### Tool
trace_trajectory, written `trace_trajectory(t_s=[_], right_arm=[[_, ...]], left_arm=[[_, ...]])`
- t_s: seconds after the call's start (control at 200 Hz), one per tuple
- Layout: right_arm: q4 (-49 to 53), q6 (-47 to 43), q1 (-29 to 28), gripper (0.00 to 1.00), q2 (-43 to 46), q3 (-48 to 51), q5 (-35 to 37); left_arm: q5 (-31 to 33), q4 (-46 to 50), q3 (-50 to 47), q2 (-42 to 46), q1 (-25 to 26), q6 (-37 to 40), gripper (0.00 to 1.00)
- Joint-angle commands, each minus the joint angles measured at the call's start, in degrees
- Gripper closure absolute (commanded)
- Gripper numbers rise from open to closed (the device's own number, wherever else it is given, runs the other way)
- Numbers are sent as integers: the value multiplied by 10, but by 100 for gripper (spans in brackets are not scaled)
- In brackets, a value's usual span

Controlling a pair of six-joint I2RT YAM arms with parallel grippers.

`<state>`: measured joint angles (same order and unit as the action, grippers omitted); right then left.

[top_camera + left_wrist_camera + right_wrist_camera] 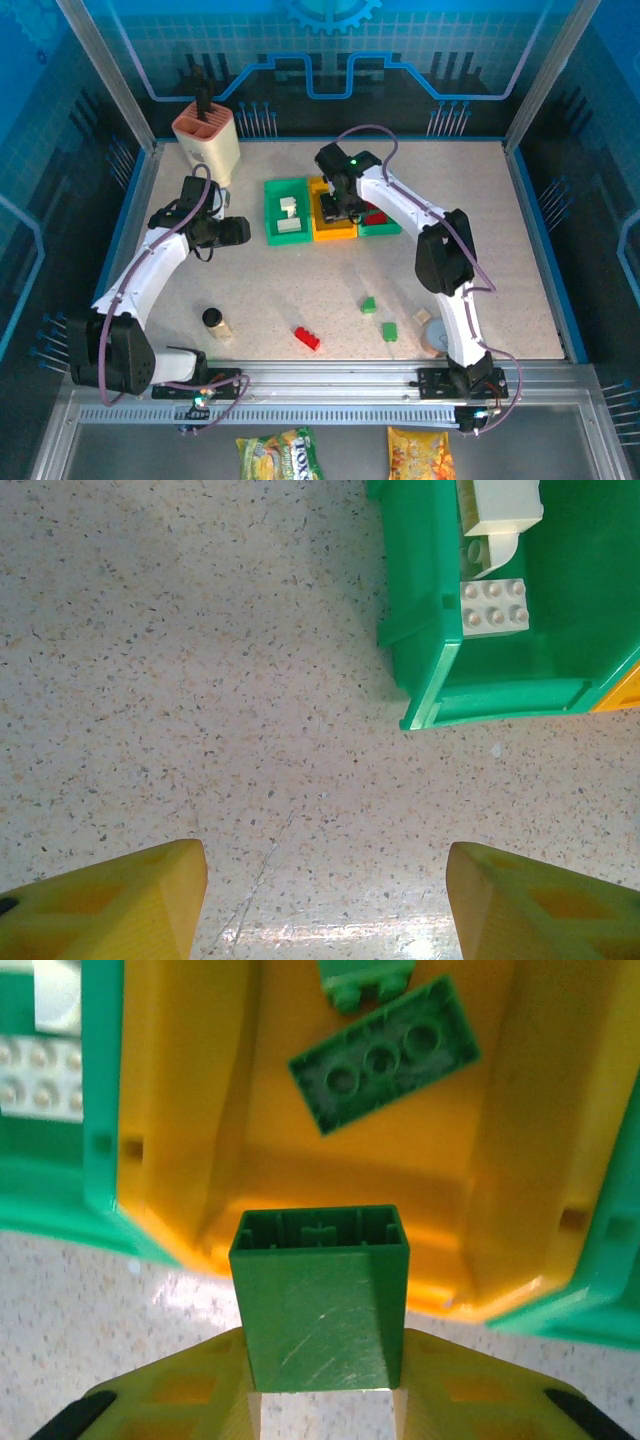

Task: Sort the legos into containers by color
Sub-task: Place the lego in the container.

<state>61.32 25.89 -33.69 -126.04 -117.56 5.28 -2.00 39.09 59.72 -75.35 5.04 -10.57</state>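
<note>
The left claw [240,232] hangs over bare table [300,290] just beside the left bin [269,212], its jaws about half open and holding nothing. That green bin holds the white bricks [492,608].

Touching it on the right is the yellow bin [200,1110], with a flat brick [385,1055] lying studs-down in it. The right claw [338,208] hovers over this bin, pinched tight on a green brick [320,1310]. In the wrist view the brick's far end sits above the bin's near wall rather than its middle. The right bin [380,230], green with red inside, touches the yellow one's other side.

The likely slip is a release this close to the near wall: the brick could catch the rim and tip out onto the table. It could also bounce off the flat brick. With bins touching on both sides, a sideways drift would drop it among the wrong colour.

The held brick's long axis seems to run along the claw, pointing away from the wrist and down into the bin. Its hollow underside leads.
</note>
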Motion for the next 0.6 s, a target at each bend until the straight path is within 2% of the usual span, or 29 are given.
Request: trace_trajectory(t_s=[0.0,0.29,0.595], right_arm=[[35,-4,16,65,-46,-65,-20],[40,29,42,64,-141,-198,-22],[12,75,48,61,-175,-234,-13]], left_arm=[[-10,5,1,-7,-5,-3,34],[-7,6,1,-11,-5,-3,34],[-3,7,2,-11,-5,-2,34]])
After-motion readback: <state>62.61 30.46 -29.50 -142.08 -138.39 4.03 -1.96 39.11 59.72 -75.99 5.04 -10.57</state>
